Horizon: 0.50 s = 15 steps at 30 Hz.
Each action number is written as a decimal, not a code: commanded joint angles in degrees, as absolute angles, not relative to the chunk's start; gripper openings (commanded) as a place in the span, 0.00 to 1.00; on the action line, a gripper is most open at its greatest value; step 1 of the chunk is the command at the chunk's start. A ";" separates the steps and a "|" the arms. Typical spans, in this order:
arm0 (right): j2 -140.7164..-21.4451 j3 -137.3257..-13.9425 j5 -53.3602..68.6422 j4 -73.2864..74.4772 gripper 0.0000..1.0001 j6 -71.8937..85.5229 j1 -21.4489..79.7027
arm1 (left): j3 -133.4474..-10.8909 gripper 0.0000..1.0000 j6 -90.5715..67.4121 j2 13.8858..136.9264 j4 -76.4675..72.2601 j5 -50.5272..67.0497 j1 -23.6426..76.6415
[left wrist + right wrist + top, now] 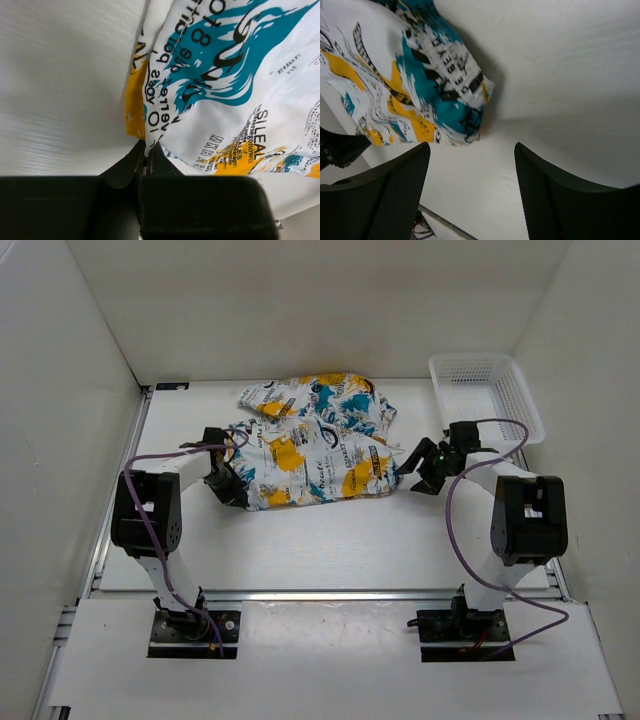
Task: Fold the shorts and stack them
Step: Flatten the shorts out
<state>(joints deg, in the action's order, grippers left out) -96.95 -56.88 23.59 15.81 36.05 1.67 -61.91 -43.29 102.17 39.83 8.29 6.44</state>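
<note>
1. The shorts (315, 445) lie rumpled on the white table (330, 540), just above the middle of the top view, with one layer lapped over another.
2. The left claw (146, 149) is at the left edge of the fabric. In its wrist view the two black fingers are pressed together at the lower middle of the frame, clamped on the hem (a yellow patch and black lettering sit right above the tips).
3. The right claw (471, 150) is spread wide, with only bare table between its mesh-textured fingers. A bunched corner of the shorts lies in the upper left of that frame, clear of both fingers.
4. A white mesh basket (490, 390) stands in the upper right of the top view, apart from the shorts.
</note>
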 commanded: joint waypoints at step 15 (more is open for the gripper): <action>-106.44 -68.55 18.04 16.25 0.26 35.77 10.62 | -70.92 0.10 -38.41 91.41 44.29 7.29 3.69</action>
<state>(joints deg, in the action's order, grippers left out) -109.06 -64.75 23.73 13.21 36.71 7.97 -67.53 -40.25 96.99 42.44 8.32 4.67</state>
